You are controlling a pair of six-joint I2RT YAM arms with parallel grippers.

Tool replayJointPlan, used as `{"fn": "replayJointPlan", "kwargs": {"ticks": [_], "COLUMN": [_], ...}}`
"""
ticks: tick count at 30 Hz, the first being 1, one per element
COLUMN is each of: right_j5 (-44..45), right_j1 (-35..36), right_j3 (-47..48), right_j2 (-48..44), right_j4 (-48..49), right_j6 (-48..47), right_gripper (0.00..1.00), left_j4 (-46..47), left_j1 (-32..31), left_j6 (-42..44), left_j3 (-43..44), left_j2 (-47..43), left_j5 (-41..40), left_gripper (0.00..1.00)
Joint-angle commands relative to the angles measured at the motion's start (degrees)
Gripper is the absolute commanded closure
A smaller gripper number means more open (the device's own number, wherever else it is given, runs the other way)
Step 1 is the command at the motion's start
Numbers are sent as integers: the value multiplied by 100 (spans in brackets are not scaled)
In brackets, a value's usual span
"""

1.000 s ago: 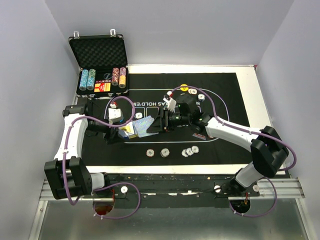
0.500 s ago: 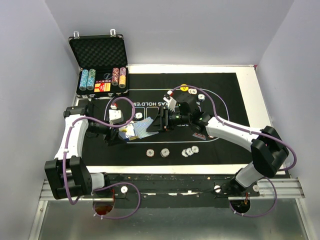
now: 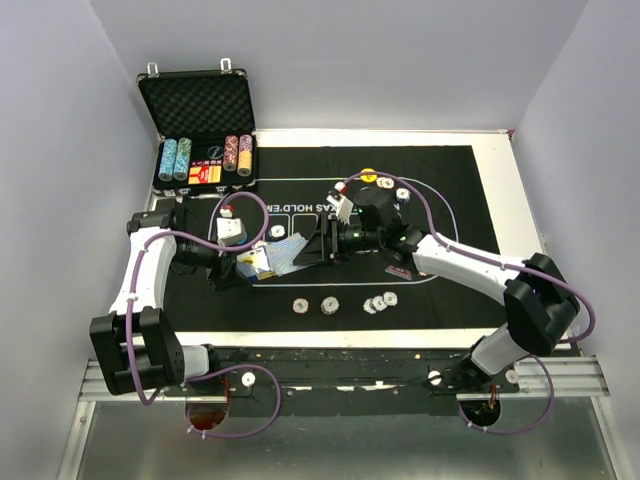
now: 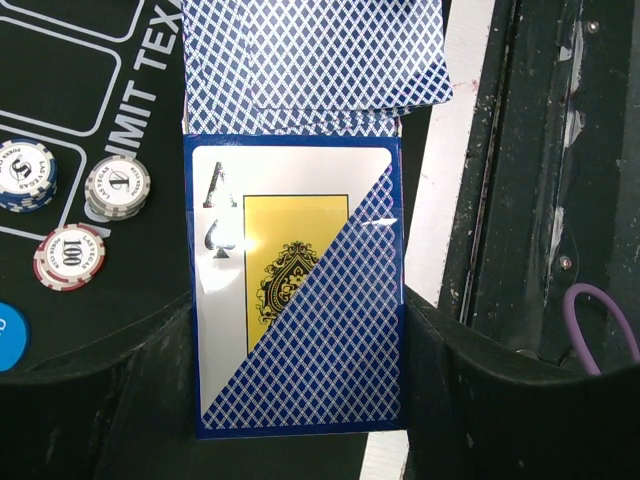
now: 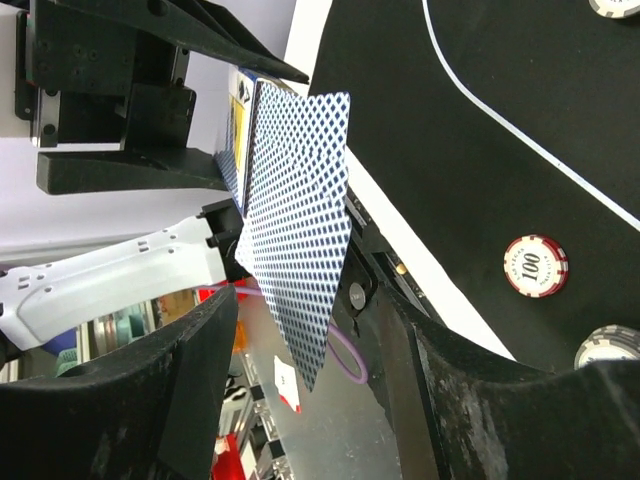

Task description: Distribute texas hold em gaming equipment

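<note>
Step in hand, as judged: drawing cards for dealing. The left gripper (image 4: 297,325) clamps the ace-of-spades card box (image 4: 290,260). Blue-backed playing cards (image 5: 295,210) project beyond its fingertips, between the parted jaws of the right gripper (image 5: 305,315). The next move calls for pinching a single card. Legible: mat (image 4: 90,70) "TEX", chip (image 4: 70,257) "100".

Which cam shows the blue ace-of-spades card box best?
Left wrist: the blue ace-of-spades card box sits face-on, in the middle of the frame. Right wrist catches only its edge behind the blue-backed cards. Top external shows a small patch.
</note>
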Motion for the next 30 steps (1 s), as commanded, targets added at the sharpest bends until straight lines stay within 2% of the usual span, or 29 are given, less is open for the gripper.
{"fn": "replayJointPlan", "kwargs": {"ticks": [1,4,9,19,25,30], "right_j5": [37,117,134,90,2,46], "right_j1": [-56,-118,-144,-144,-144,-153], "right_j3": [-95,-147,-271,-271,-411,-587], "right_j2": [-384,-551,-674,-472,-428,-507], "right_j4": [-313,-638,-648,-173,213,346], "right_j6": [-199,-305,-226,161,380,469], "right_gripper": [32,29,30,63,69,79], "left_j4": [-1569,-1560,-1569,-1560,-1525,-1490], "left_j1": [43,52,70,87,87,105], "left_j6": [171,162,162,135,92,21], "left_j3": [241,241,214,232,250,346], "left_j2": [47,3,-6,-50,20,91], "left_j5": [449,423,396,352,326,317], "left_gripper": [88,88,88,88,88,88]}}
